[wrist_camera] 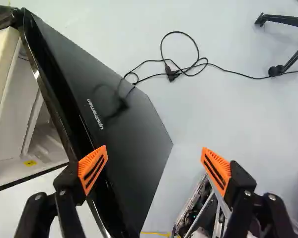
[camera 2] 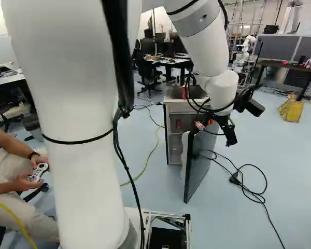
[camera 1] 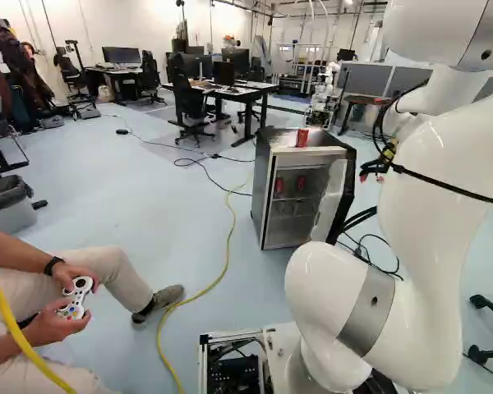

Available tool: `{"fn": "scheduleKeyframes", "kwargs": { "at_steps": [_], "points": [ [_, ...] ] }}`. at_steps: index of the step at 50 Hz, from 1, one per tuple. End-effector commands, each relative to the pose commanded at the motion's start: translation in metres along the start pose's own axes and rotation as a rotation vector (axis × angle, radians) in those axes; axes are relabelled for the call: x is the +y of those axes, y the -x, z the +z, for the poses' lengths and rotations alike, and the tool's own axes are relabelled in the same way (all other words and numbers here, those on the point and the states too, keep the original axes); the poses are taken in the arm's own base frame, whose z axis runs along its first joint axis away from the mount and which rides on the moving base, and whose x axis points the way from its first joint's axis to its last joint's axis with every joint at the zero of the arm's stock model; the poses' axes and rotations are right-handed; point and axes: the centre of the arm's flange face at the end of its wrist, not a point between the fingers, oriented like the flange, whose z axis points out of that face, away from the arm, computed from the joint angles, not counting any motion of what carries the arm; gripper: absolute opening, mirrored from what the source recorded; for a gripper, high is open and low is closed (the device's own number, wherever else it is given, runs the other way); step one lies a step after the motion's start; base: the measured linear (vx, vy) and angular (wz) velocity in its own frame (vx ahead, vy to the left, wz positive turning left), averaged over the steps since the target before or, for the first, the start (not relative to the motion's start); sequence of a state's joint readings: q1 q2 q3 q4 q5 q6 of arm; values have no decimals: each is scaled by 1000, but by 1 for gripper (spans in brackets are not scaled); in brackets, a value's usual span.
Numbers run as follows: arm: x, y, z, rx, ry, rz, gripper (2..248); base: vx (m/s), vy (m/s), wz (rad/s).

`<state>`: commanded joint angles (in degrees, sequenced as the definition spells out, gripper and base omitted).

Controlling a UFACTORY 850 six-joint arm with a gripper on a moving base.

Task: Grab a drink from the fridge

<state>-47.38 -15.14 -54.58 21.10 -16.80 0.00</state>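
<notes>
Drink: two red cans (camera 1: 290,185) stand inside the fridge (camera 1: 261,193), off past the claw's door-side finger; a third red can (camera 1: 302,138) is on the fridge top, also outside the grip. Claw (wrist_camera: 154,161) released, fingers wide apart, nothing grasped. Door (wrist_camera: 131,148) open, its edge by one finger.

Risks (judged): swinging the claw toward the shelves from here could catch that finger on the door edge and slam or drag the door. A hard knock might shake the can on top loose. The power cable (wrist_camera: 193,65) on the floor, ahead of the claw, could snag if the base drives over it.

Visibility: cans absent from wrist view; finger-to-door contact cannot be confirmed. Lower shelf contents unclear.
</notes>
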Motion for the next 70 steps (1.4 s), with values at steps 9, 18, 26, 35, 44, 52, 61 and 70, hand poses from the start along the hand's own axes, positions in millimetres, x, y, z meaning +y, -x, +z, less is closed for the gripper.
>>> {"fn": "scheduleKeyframes", "kwargs": {
  "at_steps": [9,18,26,35,44,52,61,70],
  "points": [
    [-6,12,-3,-9,-5,-16,247,0,0,0],
    [-12,25,-7,-17,-10,-34,247,0,0,0],
    [-18,36,-10,-25,-15,-50,247,0,0,0],
    [-25,48,-12,-33,-21,-71,247,0,0,0],
    [-36,57,-13,-41,-30,-96,247,0,0,0],
    [-46,63,-13,-47,-38,-118,247,0,0,0],
    [-56,68,-12,-52,-46,-140,247,0,0,0],
    [-67,72,-11,-56,-54,-162,247,0,0,0]
  ]
}}
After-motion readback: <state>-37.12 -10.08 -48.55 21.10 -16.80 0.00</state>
